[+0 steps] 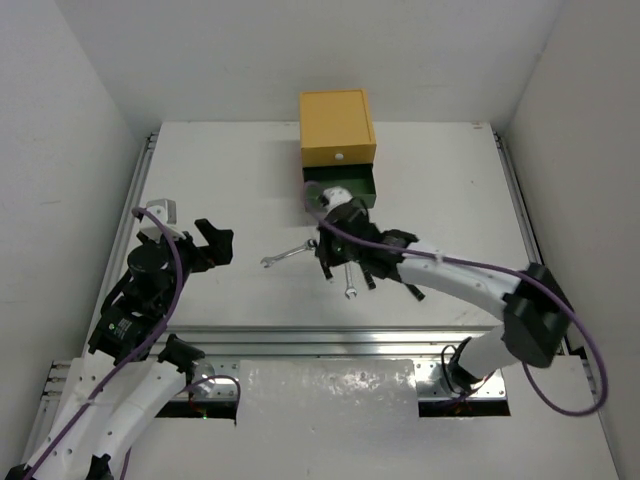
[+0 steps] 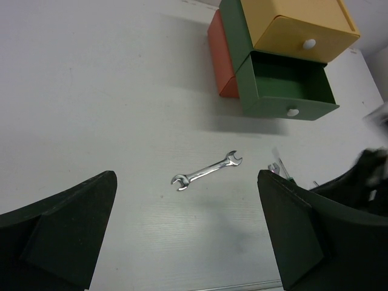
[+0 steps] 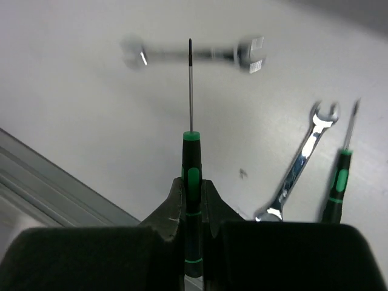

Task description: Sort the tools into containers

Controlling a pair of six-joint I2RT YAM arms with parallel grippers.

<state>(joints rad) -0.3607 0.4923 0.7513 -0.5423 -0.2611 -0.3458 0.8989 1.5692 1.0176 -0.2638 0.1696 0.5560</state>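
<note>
The right pincer [image 3: 192,197] is clamped tight on the handle of a green-and-black screwdriver [image 3: 191,154], whose thin shaft pokes straight out ahead, near the middle of the bench [image 1: 200,160]. In the right wrist view, a silver wrench [image 3: 300,167] and a second screwdriver [image 3: 341,176] lie on the bench at about 3 o'clock of the held one, side by side and not touching. Another wrench [image 2: 206,171] lies alone at 9 o'clock of the right pincer. The left pincer [image 1: 212,243] hangs at the bench's 9 o'clock, spread wide. At 12 o'clock stands the chest: yellow drawer [image 1: 337,128] shut on top, green drawer [image 2: 291,100] pulled out, red drawer [image 2: 219,60] at the bottom
</note>
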